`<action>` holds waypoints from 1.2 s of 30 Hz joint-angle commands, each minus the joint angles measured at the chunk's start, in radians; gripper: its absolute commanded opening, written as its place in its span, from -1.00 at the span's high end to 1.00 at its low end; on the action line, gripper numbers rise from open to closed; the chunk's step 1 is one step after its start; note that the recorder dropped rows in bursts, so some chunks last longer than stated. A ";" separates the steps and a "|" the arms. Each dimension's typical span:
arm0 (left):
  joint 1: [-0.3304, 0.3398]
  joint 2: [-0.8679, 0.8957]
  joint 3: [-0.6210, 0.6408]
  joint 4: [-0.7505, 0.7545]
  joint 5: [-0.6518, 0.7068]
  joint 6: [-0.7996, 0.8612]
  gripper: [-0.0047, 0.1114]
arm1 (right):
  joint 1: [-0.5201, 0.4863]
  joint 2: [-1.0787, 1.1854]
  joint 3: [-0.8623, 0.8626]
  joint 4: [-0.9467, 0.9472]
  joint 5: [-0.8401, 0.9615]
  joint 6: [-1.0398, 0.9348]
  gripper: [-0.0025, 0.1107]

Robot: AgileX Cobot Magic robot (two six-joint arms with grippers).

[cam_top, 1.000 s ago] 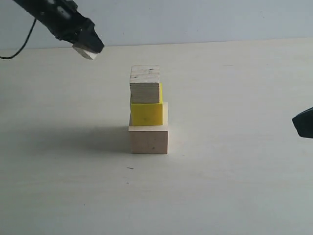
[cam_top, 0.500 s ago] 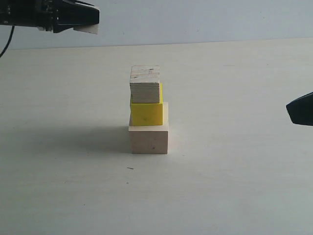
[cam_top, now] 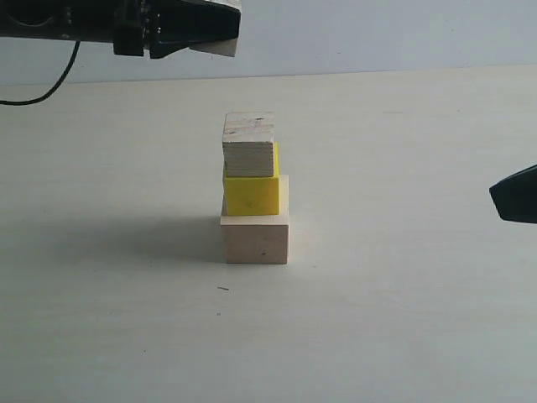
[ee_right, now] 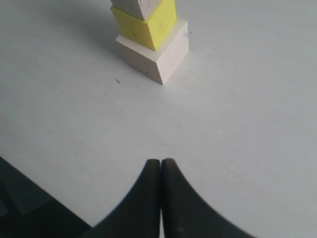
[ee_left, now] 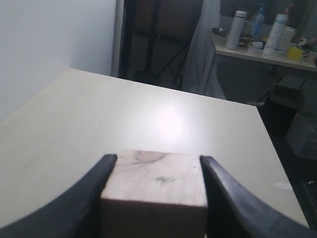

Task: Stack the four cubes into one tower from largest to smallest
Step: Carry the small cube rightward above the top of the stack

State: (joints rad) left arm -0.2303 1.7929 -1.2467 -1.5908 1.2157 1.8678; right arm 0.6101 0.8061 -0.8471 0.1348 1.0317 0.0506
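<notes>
Pale wood forms the base of the tower: the large pale wooden cube (cam_top: 255, 239) stands on the tabletop (cam_top: 403, 319) near the middle of the exterior view. The bright yellow cube (cam_top: 251, 193) rests on it, set toward the left side of the base's top so that a strip of bare wood shows to its right. The layered-edge plywood cube (cam_top: 249, 144) sits on the yellow one, with a thin yellow edge showing past its right side. All three stand upright and touching, one on the next.

The smallest pale wooden cube (cam_top: 220, 44) is off the tabletop, clamped between the left jaws at the end of the dark left arm (cam_top: 101, 21), which reaches in level along the top edge of the exterior view. Only a sliver of this cube shows there, higher than the plywood cube and a little to its left; whether it is nearer or farther than the tower cannot be told. The left wrist view shows the cube (ee_left: 154, 191) close up, a dark finger (ee_left: 79, 208) pressed against each side.

The right jaws are together, tips touching, as the right wrist view shows, with nothing between them. They hang well above the table at the right edge of the exterior view, well apart from the tower. A black cable (cam_top: 50, 88) droops from the left arm
</notes>
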 commanded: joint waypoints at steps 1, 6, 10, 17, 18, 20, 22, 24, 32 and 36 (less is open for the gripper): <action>-0.046 -0.026 0.067 -0.079 0.005 0.122 0.92 | 0.000 -0.003 0.003 0.005 -0.002 -0.002 0.96; -0.058 -0.021 0.116 -0.154 0.005 0.226 0.92 | 0.000 -0.003 0.003 0.013 0.000 -0.002 0.96; -0.058 -0.021 0.119 -0.154 0.005 0.226 0.92 | 0.000 -0.003 0.003 0.014 0.002 -0.002 0.96; -0.058 -0.020 0.119 -0.114 -0.009 0.145 0.92 | 0.000 -0.003 0.003 0.014 -0.010 -0.004 0.96; -0.058 -0.020 0.119 -0.114 -0.022 0.122 0.92 | 0.000 -0.003 0.003 0.014 -0.012 -0.004 0.96; -0.058 -0.020 0.119 -0.119 -0.027 0.110 0.92 | 0.000 -0.003 0.003 0.014 -0.012 -0.004 0.96; -0.058 -0.020 0.119 -0.137 -0.016 0.123 0.92 | 0.000 -0.003 0.003 0.014 -0.012 -0.004 0.96; -0.058 -0.020 0.119 -0.140 -0.006 0.171 0.92 | 0.000 -0.003 0.003 0.014 -0.012 -0.004 0.96; -0.058 0.024 0.119 -0.146 0.005 0.228 0.92 | 0.000 -0.003 0.003 0.014 -0.017 -0.004 0.96; -0.058 0.056 0.119 -0.150 0.005 0.228 0.92 | 0.000 -0.003 0.003 0.014 -0.017 -0.004 0.96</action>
State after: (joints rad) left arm -0.2854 1.8333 -1.1311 -1.7181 1.2135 2.0923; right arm 0.6101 0.8061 -0.8471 0.1460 1.0304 0.0506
